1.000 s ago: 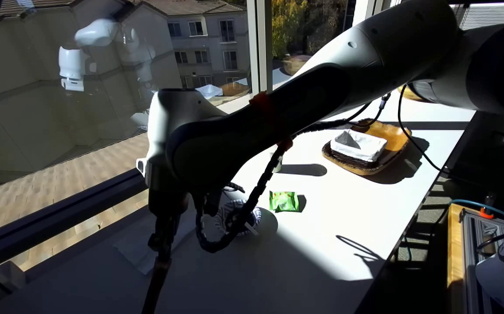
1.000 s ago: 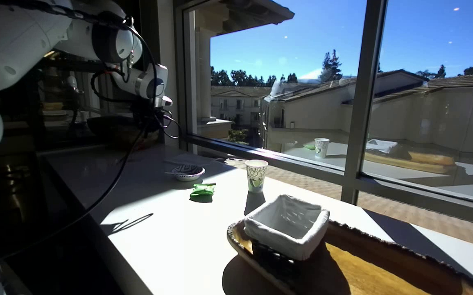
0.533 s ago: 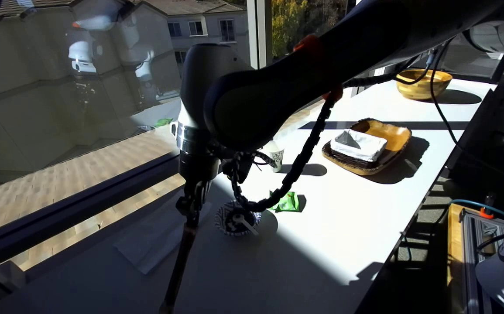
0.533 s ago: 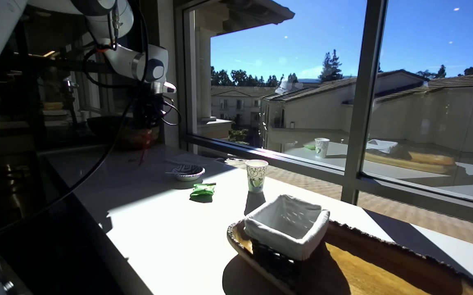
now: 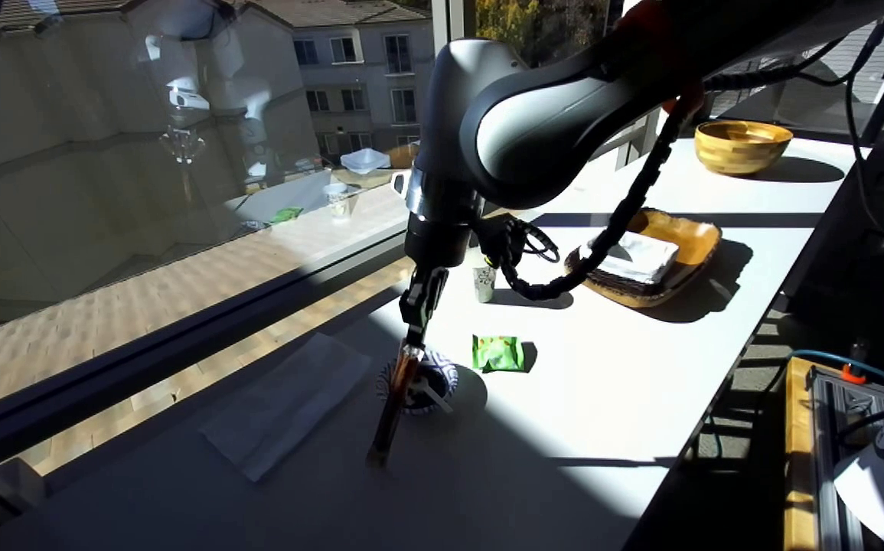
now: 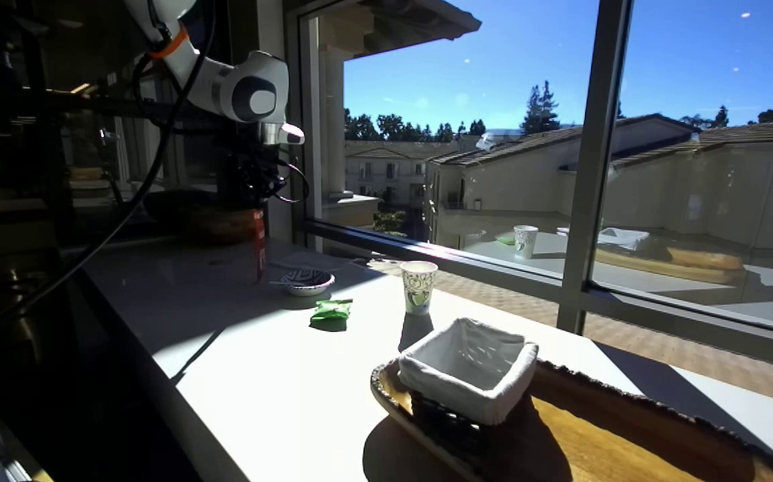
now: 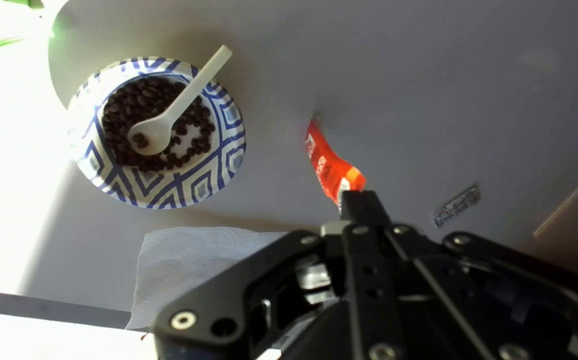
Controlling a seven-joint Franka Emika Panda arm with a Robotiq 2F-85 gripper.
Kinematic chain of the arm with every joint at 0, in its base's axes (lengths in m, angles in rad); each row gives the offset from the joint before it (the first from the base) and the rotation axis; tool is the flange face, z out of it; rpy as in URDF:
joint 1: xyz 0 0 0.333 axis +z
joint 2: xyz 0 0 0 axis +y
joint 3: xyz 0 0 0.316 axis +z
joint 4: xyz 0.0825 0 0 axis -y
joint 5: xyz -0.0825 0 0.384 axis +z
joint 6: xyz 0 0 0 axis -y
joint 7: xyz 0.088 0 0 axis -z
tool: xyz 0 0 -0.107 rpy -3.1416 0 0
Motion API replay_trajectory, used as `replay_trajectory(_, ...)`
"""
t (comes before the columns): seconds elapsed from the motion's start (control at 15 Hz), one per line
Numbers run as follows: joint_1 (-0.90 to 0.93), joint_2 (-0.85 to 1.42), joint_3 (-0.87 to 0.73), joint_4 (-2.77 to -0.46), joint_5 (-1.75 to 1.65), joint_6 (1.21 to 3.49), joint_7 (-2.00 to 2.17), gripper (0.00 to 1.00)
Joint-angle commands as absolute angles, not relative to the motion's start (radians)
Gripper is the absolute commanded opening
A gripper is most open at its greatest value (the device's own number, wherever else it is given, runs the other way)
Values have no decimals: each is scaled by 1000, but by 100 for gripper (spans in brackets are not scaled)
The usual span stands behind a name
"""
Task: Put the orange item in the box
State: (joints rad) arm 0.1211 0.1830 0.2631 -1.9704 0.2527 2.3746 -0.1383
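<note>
The orange item [image 5: 394, 409] is a long, thin red-orange packet. It hangs below my gripper [image 5: 411, 346] in both exterior views, and it also shows in the wrist view [image 7: 328, 165]. In the wrist view the gripper [image 7: 362, 195] has its fingertips together on one end of the packet. In an exterior view the packet [image 6: 260, 251] hangs nearly upright; I cannot tell whether its lower end touches the table. The box, a dark basket with a white lining, stands farther along the table, away from the gripper. The box stands in a brown tray with a low raised rim.
A patterned paper bowl [image 7: 231, 140] with a spoon and brown beans is beside the packet. A green packet [image 5: 497, 353], a paper cup [image 6: 418, 288] and a white napkin [image 5: 288, 405] are near. A yellow-brown wooden bowl [image 5: 744, 149] stands far back. The window runs along the table.
My gripper has moved with the packet toward the paper bowl, rightward in both exterior views. It has stayed shut on the packet. The things on the table have not moved.
</note>
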Motion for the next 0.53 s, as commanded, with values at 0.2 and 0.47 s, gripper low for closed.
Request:
replay_trajectory(0.2, 137, 153, 245, -2001, 261, 2373, -144, 0)
replay_trajectory(0.47, 141, 128, 235, -2011, 232, 2367, -144, 0)
